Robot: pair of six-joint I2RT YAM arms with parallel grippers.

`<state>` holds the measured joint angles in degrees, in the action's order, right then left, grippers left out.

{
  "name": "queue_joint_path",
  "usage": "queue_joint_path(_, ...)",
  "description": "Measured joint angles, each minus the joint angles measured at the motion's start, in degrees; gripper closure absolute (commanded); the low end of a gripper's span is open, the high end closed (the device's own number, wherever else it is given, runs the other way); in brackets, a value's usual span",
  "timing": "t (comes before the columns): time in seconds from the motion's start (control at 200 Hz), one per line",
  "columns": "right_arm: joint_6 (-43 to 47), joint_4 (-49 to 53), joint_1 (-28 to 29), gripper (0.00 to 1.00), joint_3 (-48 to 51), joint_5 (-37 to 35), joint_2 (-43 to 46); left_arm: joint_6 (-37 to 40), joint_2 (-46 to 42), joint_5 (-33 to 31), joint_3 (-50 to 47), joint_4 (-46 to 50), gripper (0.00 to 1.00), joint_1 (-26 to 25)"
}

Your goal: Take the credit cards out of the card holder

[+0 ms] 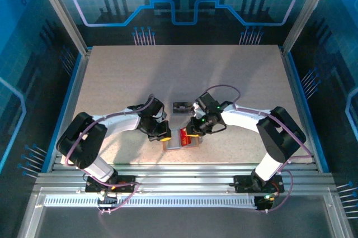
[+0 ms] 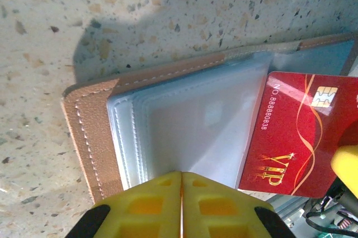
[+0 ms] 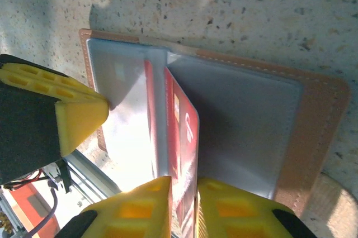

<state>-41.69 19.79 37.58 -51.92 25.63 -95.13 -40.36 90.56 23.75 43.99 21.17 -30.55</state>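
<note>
Extraction of the red card (image 2: 302,132) looks to be the step in hand. The card sits partly out of a pale pocket of the card holder (image 2: 89,120), which lies open and flat on the table (image 1: 184,70), low in the centre of the top view between the two arms.

To do it well, the pull should run straight out along the pocket's mouth, in the plane of the card, so the thin plastic neither bends nor catches on the sleeve's seam. The holder needs pinning down meanwhile, or it will likely slide along with the card.

The left gripper (image 2: 182,174) is clenched, fingers together with nothing between them. Its tips are over the holder's inner face at the bottom of its wrist view, just left of the card.

The right gripper (image 3: 183,185) has the card between its fingers at the bottom centre of its own view. Whether they pinch it or only flank it I cannot tell. Whether more cards sit in the cloudy pockets is too unclear to say.
</note>
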Motion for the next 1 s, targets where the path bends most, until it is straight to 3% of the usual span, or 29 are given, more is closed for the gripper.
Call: queue_joint_path(1.0, -2.4, 0.0, 1.9, 0.91, 0.1, -1.3, 2.4, 0.0, -1.2, 0.0, 0.0, 1.0, 0.92, 0.0)
